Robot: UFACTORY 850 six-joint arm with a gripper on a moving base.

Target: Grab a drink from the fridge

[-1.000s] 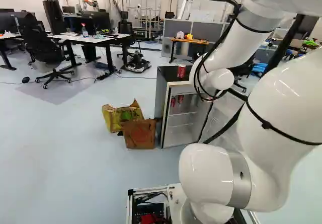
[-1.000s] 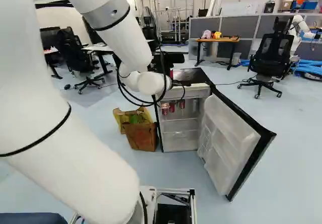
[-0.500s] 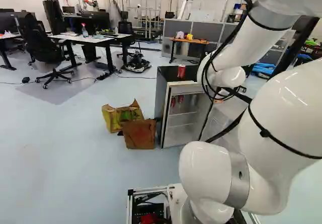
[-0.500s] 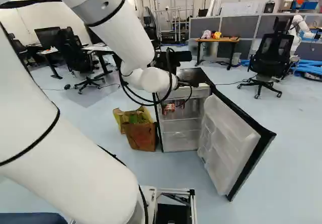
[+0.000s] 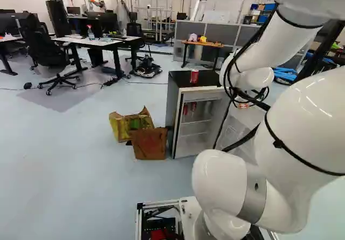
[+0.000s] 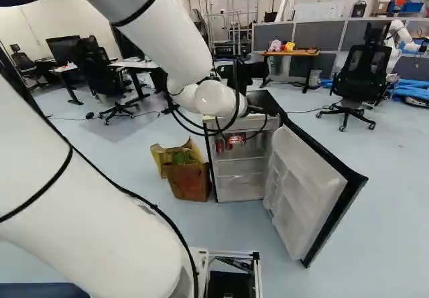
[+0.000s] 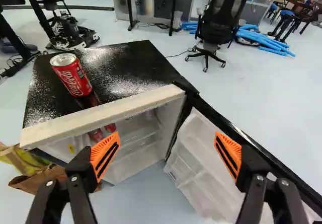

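Wide apart stand the two fingers of the black claw with orange pads, near the small black-and-white fridge. Inside, in the upper left part, are red metal drink cans; another red can stands upright on top. The white-lined door hangs open on the right, a crumpled brown bag just beside the fridge's left.

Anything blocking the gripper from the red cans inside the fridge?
Partly: the pale top front edge of the fridge cuts the line from the gripper to the cans, hiding their tops in the wrist view. The open door stands aside.
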